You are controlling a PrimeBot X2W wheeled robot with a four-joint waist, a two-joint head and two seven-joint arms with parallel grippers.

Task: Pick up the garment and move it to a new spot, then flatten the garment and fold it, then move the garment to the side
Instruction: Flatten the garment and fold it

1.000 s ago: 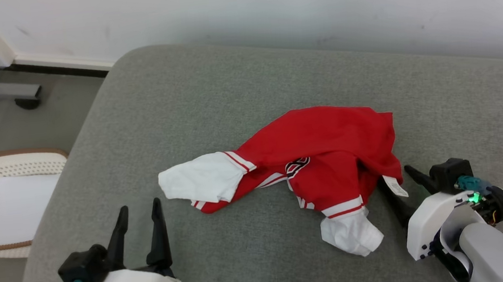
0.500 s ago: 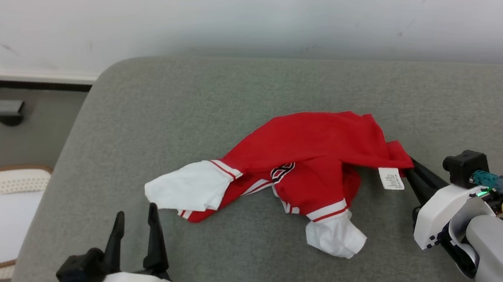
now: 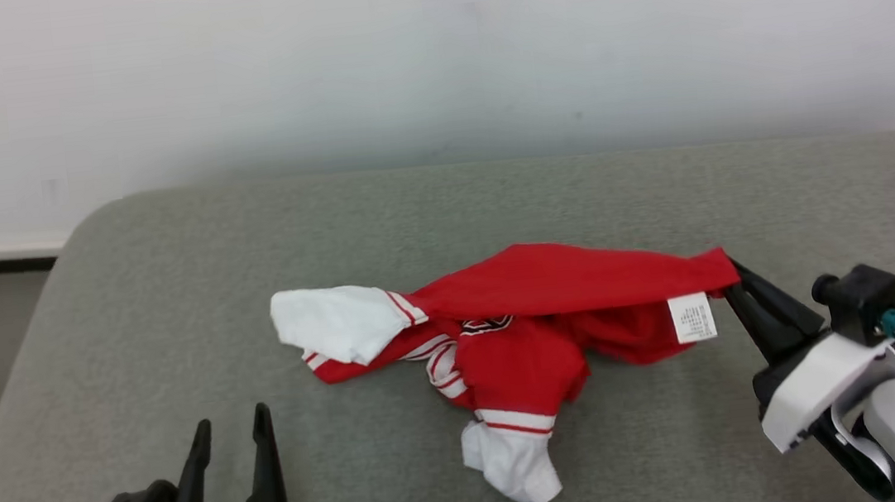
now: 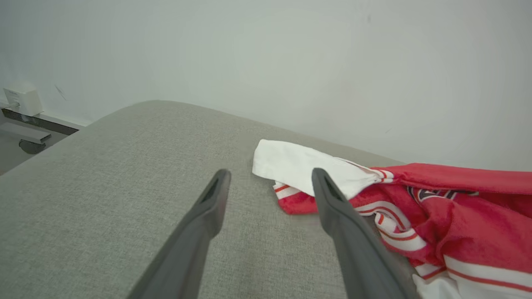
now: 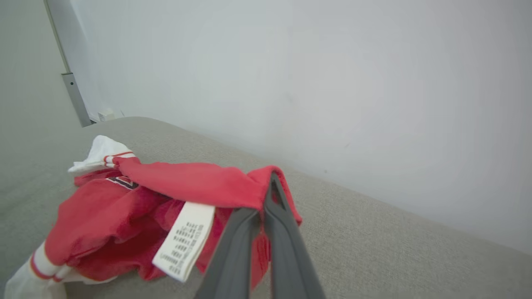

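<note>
Grey fabric cushion (image 3: 171, 313) holds a crumpled red-and-white garment (image 3: 524, 343); right gripper (image 3: 728, 271) pinches its edge, left gripper (image 3: 233, 465) spread, empty; dragging could free it.

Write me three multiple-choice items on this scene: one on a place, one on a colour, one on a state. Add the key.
1. The garment's white care label hangs nearest:
A the right tool
B the left tool
C midway between both

2. The garment's body is:
A blue
B red
C green

3. The right tool is:
A open wide
B shut on nothing
C shut on the garment

Key:
1 A, the label dangles beside the right tool's tips, far from the left tool.
2 B, the cloth is red with white sleeves.
3 C, its fingers pinch the red hem in the right wrist view.
</note>
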